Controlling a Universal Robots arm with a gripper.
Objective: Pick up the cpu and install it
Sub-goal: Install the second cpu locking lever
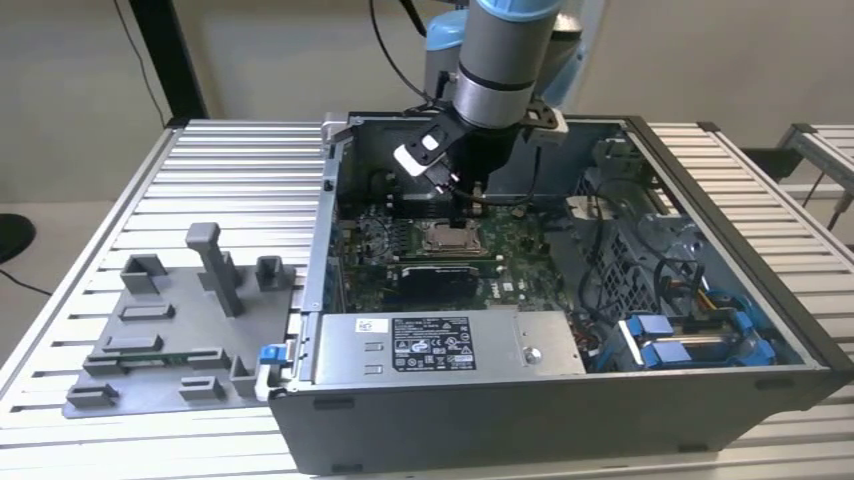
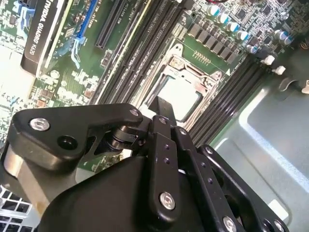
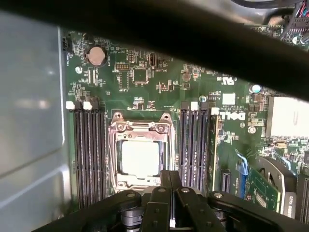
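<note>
The cpu (image 3: 140,158) is being seen seated in the socket (image 3: 141,153) in both wrist views, while the case (image 1: 561,400) and tray (image 1: 167,340) are being shown whole in the exterior view. The gripper (image 3: 170,181) is being held just above the cpu, fingers pressed together on nothing, part of the socket being hidden by them. 1 cpu and 1 socket are being counted, flanked by 2 banks of memory slots (image 3: 90,150).

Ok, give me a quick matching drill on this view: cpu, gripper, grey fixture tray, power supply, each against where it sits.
Things:
1. cpu
2. gripper
3. grey fixture tray
4. power supply

Places:
A. on the slatted table, outside the case, at the exterior view's left
B. along the case's near edge
C. in the motherboard's metal-framed socket
D. inside the case, just above the socket

Pairs: 1-C, 2-D, 3-A, 4-B
</note>
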